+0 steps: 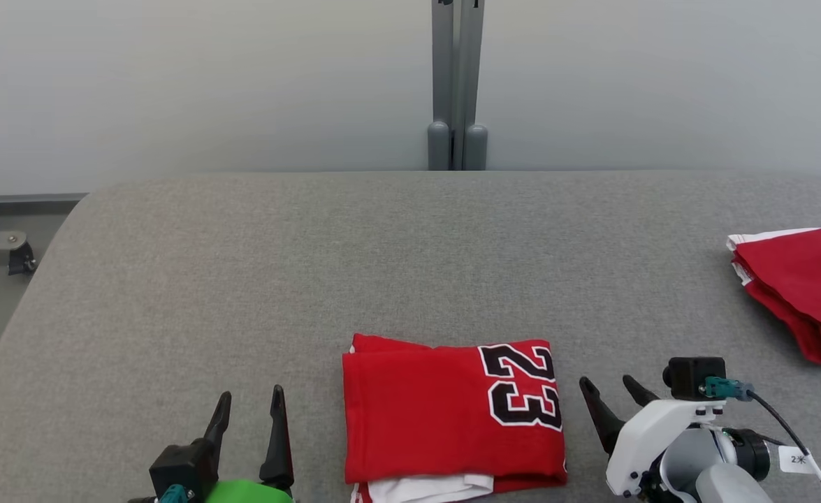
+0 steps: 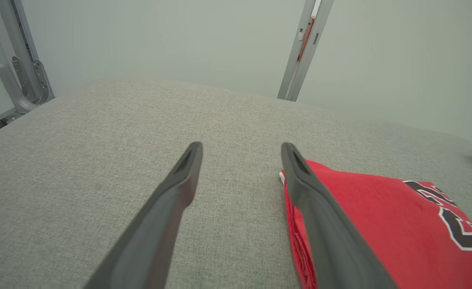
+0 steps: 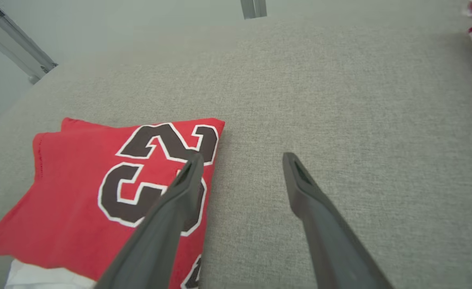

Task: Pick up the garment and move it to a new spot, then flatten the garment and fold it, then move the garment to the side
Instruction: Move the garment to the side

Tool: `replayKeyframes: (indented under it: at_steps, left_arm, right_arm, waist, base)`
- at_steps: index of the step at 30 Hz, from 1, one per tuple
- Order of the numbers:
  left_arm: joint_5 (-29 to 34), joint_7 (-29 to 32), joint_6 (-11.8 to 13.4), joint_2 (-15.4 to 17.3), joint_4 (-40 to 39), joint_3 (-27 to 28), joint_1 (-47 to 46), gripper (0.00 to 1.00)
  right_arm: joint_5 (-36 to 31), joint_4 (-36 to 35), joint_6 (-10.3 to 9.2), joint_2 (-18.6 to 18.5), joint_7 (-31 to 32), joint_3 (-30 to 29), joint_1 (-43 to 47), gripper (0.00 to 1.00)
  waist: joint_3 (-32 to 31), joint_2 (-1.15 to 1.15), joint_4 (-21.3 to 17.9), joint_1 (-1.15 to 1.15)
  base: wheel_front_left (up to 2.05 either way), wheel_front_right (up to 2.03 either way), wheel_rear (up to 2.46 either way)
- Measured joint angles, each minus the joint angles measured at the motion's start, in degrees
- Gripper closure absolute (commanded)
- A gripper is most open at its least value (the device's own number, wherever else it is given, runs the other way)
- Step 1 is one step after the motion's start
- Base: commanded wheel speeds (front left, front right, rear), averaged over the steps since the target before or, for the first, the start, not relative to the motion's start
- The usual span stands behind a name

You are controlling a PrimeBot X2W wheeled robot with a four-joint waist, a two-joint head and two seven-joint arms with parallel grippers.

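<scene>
The red garment (image 1: 452,412) lies as a neat folded rectangle on the near middle of the grey padded table (image 1: 277,265), its black "23" facing up and a strip of white showing at the near edge. The left gripper (image 1: 251,392) stands just beside its left edge and the right gripper (image 1: 606,381) just beside its right edge. Both have their fingers spread wide, holding nothing. To me the folding looks finished, so what's left is moving it aside. That calls for closing on every layer of the stack and carrying it across without it falling open, perhaps toward the other folded red garment (image 1: 798,286) at the far right.
</scene>
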Motion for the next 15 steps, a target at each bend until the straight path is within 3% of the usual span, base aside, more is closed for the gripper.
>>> replayKeyframes:
  at_steps: [15]
  left_arm:
    - [0.4, -0.08, -0.15, -0.09, 0.42, -0.09, -0.51, 0.0]
  right_arm:
    - [11.7, 12.95, 0.0, -1.81, 5.68, 3.57, -4.92, 0.0]
  waist:
    - [2.37, 0.0, 8.89, 0.0]
  base:
    - [0.0, 0.0, 0.0]
